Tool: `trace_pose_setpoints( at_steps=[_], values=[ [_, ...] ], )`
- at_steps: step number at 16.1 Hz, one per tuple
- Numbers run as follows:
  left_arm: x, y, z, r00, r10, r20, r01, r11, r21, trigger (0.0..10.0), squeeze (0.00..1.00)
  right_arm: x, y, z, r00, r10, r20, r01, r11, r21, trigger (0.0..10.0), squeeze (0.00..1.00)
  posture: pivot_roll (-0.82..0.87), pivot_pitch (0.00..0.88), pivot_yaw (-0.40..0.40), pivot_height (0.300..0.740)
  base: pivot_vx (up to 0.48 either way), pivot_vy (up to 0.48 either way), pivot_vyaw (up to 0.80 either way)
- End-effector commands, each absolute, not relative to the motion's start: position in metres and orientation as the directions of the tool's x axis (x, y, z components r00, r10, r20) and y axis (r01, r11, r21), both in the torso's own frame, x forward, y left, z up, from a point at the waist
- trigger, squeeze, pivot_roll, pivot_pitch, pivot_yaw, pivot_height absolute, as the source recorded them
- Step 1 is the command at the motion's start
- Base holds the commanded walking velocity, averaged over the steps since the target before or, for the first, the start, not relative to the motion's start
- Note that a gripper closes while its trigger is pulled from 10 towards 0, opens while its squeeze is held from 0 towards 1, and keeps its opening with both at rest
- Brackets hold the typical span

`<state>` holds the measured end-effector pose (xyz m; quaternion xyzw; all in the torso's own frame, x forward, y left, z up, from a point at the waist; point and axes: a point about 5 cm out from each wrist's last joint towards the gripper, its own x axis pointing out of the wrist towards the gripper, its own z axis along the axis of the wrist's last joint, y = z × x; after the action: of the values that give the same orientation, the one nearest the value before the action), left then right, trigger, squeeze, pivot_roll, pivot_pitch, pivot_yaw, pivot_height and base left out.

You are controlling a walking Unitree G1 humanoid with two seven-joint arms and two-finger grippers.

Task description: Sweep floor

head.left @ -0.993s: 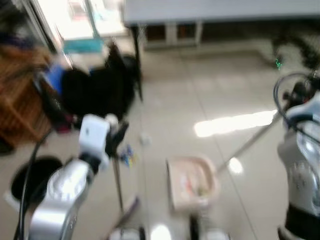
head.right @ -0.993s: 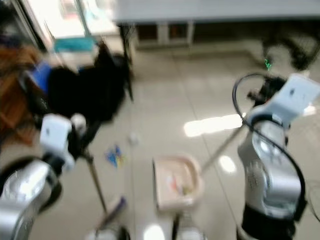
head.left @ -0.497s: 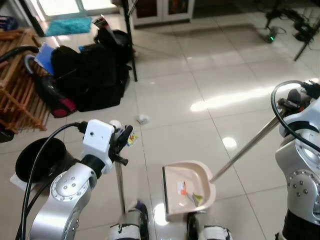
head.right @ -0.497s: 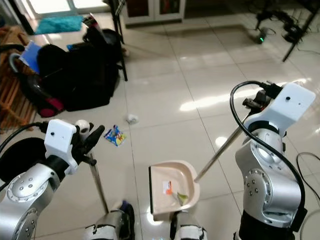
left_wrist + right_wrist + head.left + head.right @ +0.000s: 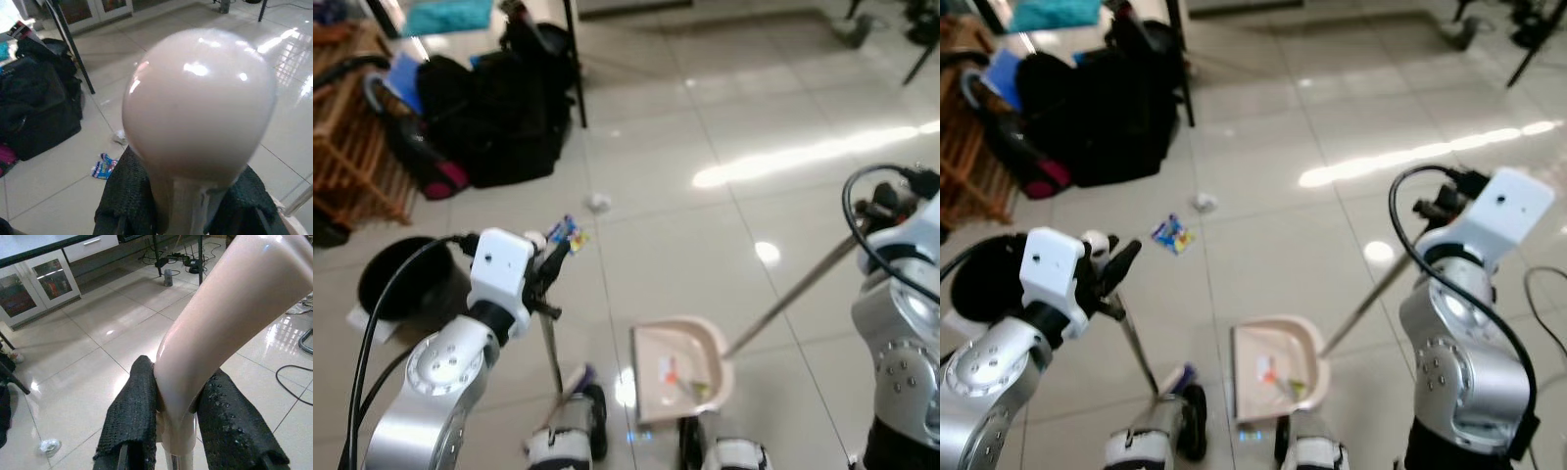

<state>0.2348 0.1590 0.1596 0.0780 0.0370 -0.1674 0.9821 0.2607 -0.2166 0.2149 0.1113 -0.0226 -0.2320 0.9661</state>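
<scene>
Left gripper [image 5: 1105, 284] clamps the thin metal broom handle [image 5: 1136, 352]; right gripper [image 5: 178, 431] clamps the pale dustpan handle [image 5: 1361, 305]. We judge the blue crumpled wrapper [image 5: 1171, 234] at 12 o'clock, nearer our left.

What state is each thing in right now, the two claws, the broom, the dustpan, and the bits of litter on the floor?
Left claw: shut on the broom's rounded cream handle top.
Right claw: shut on the dustpan's curved cream handle.
Broom with thin metal pole: held upright, head down by the robot's feet.
Cream plastic dustpan: resting on the floor, a few scraps inside.
Colourful wrapper: lying on the tiles, not swept up.
Crumpled white paper ball: lying on the tiles, not swept up.
</scene>
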Motion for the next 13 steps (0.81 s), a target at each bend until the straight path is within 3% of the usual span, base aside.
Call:
trace_pose_setpoints(
  at_steps=[1,8,13],
  values=[
    [0.235,0.16,0.163,0.946,-0.313,-0.083,0.322,0.935,0.149,10.0,0.0,0.259,-0.218,0.222,0.887,-0.46,0.024,0.442,0.865,0.235,10.0,0.0,-0.04,0.302,0.016,0.74,0.0,0.0,0.0],
    [0.241,0.158,0.165,0.95,-0.305,-0.064,0.311,0.938,0.156,10.0,0.0,0.261,-0.219,0.226,0.889,-0.455,0.054,0.428,0.867,0.255,10.0,0.0,-0.04,0.279,0.023,0.74,0.0,0.0,0.0],
    [0.247,0.156,0.164,0.942,-0.33,-0.058,0.336,0.928,0.163,10.0,0.0,0.266,-0.213,0.246,0.897,-0.401,0.186,0.346,0.899,0.269,10.0,0.0,-0.05,0.224,0.044,0.74,0.0,0.049,0.0]
  ],
)
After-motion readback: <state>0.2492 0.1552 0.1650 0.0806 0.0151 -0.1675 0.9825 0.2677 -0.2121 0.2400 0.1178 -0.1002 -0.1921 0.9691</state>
